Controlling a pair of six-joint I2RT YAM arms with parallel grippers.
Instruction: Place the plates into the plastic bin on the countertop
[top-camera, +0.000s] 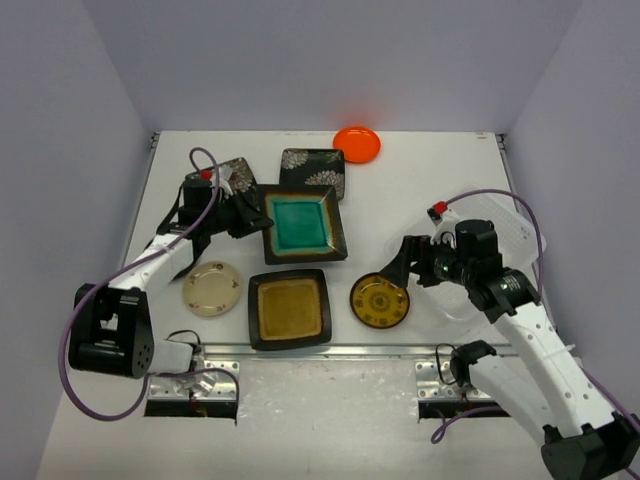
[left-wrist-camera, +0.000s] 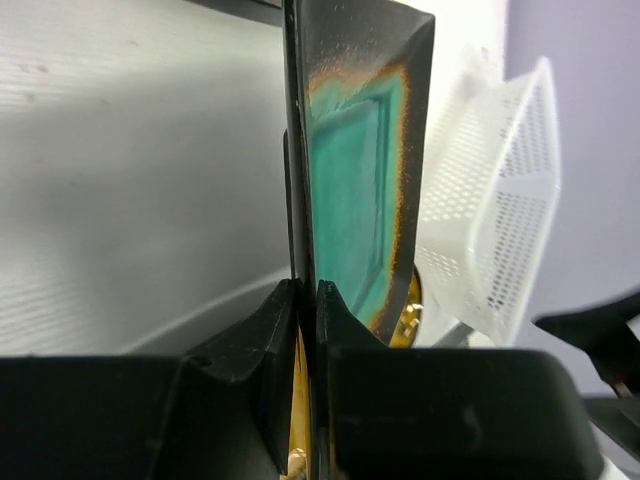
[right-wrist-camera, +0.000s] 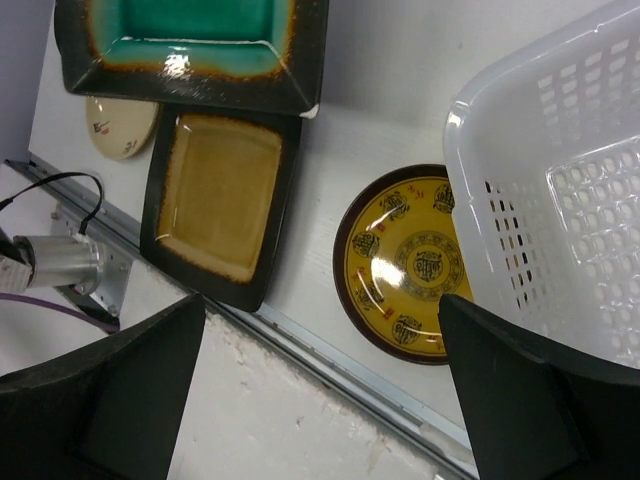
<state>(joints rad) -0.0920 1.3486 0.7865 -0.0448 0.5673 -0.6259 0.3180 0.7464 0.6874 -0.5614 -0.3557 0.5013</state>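
clamped in the left claw (top-camera: 260, 215): the teal-centred plate (top-camera: 305, 225), gripped by its left rim, fingers (left-wrist-camera: 265, 335) narrowed to the rim's thickness, one on each face. straight out from those fingertips, the rest of that plate, edge-on to the left wrist camera. hard to tell whether fully clear of the countertop (top-camera: 430, 165), though from the right wrist its near edge overlaps the far edge of the amber-centred plate (top-camera: 289, 308). nearward of the left claw and just beside the amber-centred plate, the cream plate (top-camera: 211, 288), lying flat. behind the left claw and partly under its arm, one black flowered plate (top-camera: 240, 172). farther out from the claw, just past the teal-centred plate's far edge, the second black flowered plate (top-camera: 313, 170). well beyond both, at the far edge of the countertop, the orange plate (top-camera: 357, 144). across from the left claw, the right claw (top-camera: 397, 266), spread wide with nothing between its fingers, pointing toward the middle. just below and ahead of the right claw, the yellow-patterned plate (right-wrist-camera: 410, 262), flat, close to the metal rail (top-camera: 340, 350). right beside one right-claw finger and back under that forearm, the plastic bin (right-wrist-camera: 560, 180), perforated wall close to the wrist camera, one corner overhanging the yellow-patterned plate's edge. cannot tell whether flat on the countertop or tipped.
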